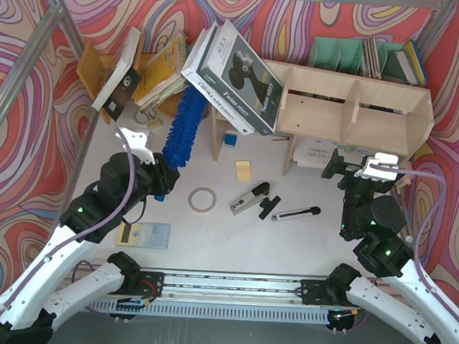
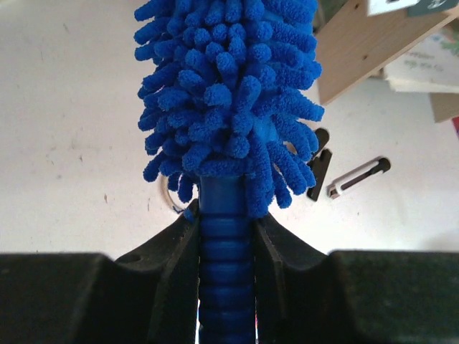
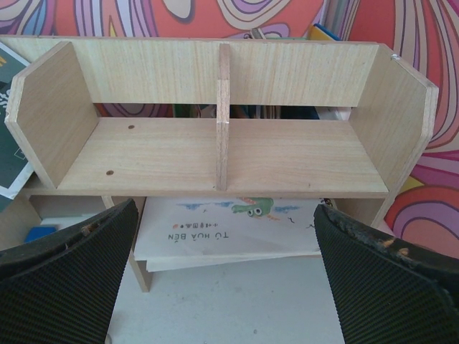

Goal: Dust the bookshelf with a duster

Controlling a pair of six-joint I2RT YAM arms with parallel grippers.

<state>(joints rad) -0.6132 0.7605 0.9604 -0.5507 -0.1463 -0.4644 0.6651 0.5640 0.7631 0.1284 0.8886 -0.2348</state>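
Left gripper is clamped tight on the ribbed blue handle of the duster, just below the fluff, jaws pinching from both sides. The fluffy head points away to the far side, in the middle-left of the table. Its tip reaches the edge of the big black-and-white book leaning on the left end of the bookshelf; contact is hard to judge. Over on the right, the right gripper hovers at the near face of the bookshelf, jaws spread wide, nothing between them. Its camera looks into two bare upper compartments split by one upright divider, and a picture book lies flat below.
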